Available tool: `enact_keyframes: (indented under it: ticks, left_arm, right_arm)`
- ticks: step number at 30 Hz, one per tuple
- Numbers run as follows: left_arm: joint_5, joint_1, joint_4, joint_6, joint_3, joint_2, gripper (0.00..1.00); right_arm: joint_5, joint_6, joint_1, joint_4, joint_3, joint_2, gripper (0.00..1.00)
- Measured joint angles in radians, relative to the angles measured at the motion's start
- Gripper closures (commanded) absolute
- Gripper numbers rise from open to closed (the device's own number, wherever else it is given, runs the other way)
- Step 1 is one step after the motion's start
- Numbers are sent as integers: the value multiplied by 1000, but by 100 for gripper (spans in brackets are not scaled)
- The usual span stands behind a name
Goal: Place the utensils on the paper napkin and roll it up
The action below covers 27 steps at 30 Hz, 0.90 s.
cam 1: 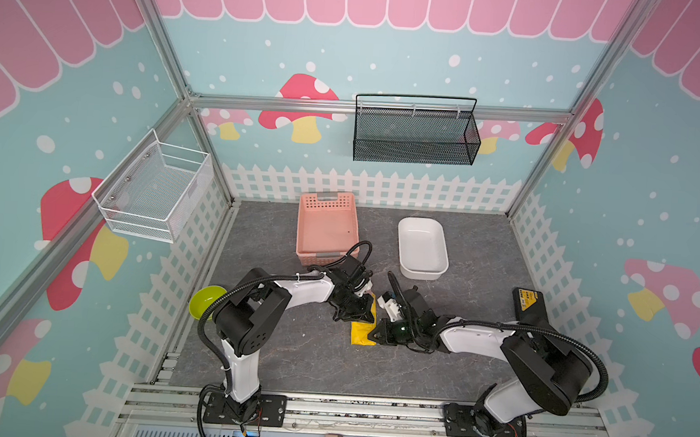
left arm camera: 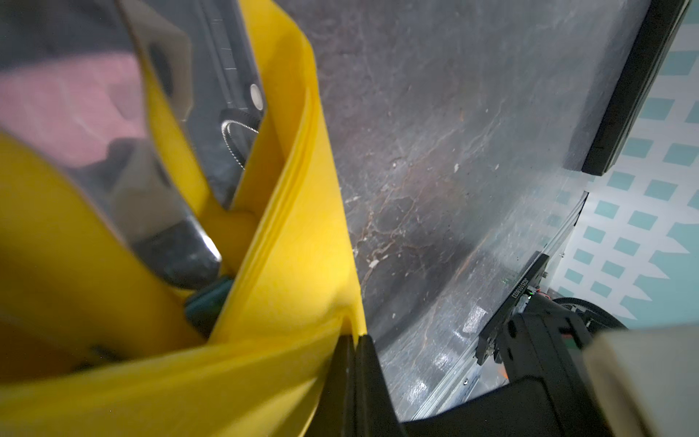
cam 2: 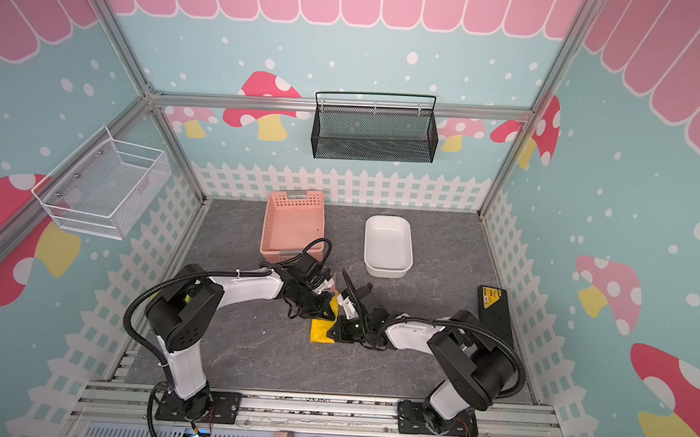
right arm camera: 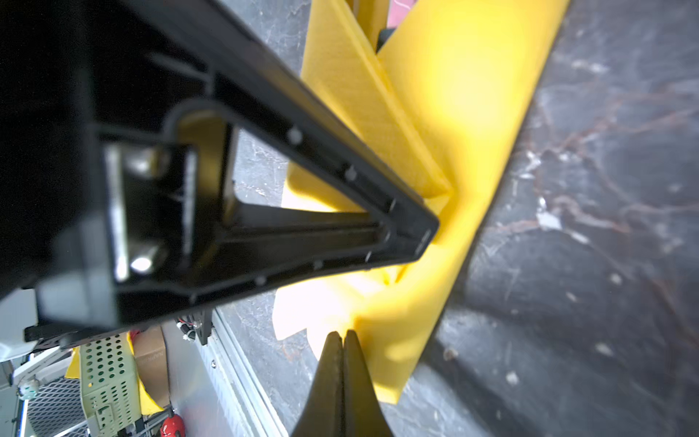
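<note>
Most of the utensils [left arm camera: 177, 242] hide inside one folded napkin [left arm camera: 299, 234]; two pincers, left pincer [left arm camera: 355, 339] and right pincer [right arm camera: 342, 335], pinch its edge.

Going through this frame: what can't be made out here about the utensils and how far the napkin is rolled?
- Utensils: hidden in both top views, wrapped inside the paper napkin. The left wrist view shows only blurred metal and a bit of teal handle, so they cannot be counted.
- How far the paper napkin is rolled: in both top views the left gripper and right gripper cover most of it, and the wrist views are too close and cropped.
</note>
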Motion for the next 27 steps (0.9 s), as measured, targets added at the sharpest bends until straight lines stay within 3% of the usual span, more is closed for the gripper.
enact_keyframes:
  ticks: [27]
  left_arm:
    - [16, -27, 3, -12, 51, -24, 100]
  right_arm:
    - [-24, 12, 0, 68, -10, 64, 100]
